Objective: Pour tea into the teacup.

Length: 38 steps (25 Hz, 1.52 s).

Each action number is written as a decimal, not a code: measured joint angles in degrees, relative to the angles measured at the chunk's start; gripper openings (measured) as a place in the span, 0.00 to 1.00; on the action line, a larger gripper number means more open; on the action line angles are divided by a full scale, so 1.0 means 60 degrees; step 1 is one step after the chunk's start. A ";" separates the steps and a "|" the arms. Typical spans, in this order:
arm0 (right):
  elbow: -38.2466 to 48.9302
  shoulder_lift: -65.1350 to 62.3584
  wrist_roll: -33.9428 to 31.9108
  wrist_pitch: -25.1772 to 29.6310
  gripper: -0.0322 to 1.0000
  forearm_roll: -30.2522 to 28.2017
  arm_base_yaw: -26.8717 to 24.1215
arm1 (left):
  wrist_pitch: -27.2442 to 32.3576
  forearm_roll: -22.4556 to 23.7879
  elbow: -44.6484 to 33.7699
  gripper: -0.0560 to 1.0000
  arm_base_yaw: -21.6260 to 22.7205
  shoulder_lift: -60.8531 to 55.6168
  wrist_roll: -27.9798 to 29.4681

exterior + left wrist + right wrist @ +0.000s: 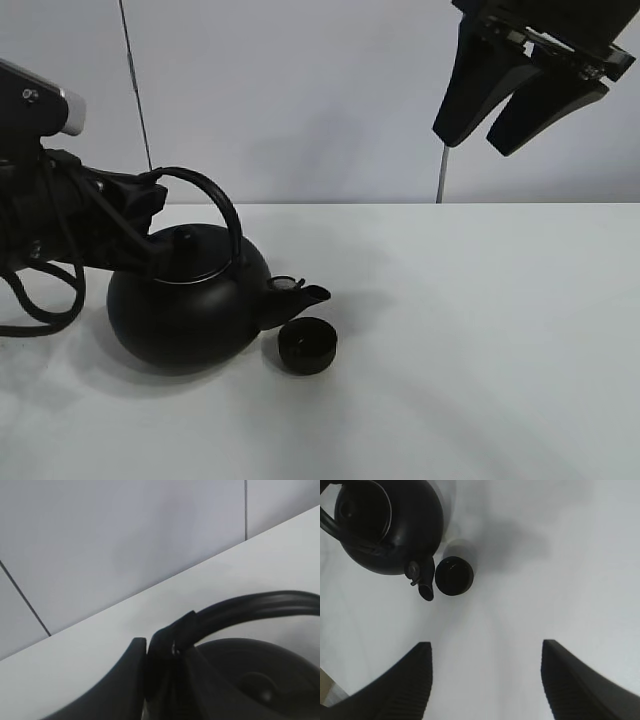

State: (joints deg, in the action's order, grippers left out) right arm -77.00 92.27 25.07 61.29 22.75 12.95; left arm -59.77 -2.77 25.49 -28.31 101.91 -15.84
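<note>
The black kettle (185, 310) stands at the left of the white table, its spout (310, 295) pointing right, just above and beside the teacup (307, 346). The teacup is small, round and matte black, and sits on the table close to the kettle's lower right side. My left gripper (152, 195) is shut on the kettle's arched handle (250, 607) near its left end; it also shows in the left wrist view (160, 652). My right gripper (475, 140) hangs open and empty high at the upper right. The right wrist view (486, 645) looks down on the kettle (390, 525) and the teacup (453, 575).
The white table (480, 330) runs to a pale wall at the back. A thin dark rod (440, 175) stands at the back edge right of centre. Black cables (45, 300) loop beside the left arm.
</note>
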 joint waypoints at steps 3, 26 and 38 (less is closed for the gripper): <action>0.0000 0.0000 0.0000 0.0000 0.45 0.0057 0.0000 | 0.0008 -0.0162 0.0000 0.18 0.0000 0.0000 -0.0386; 0.0000 0.0000 0.0000 -0.0169 0.45 0.0361 0.0000 | 0.0108 -0.1122 0.0618 0.18 0.0000 0.0004 0.0093; 0.0000 0.0000 0.0000 -0.0177 0.45 0.0361 0.0000 | 0.0255 -0.0370 0.0622 0.18 0.0000 0.0004 -0.0852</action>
State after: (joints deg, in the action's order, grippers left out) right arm -77.00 92.27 25.07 60.23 24.92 12.95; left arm -58.24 -4.99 29.22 -28.31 101.94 -20.95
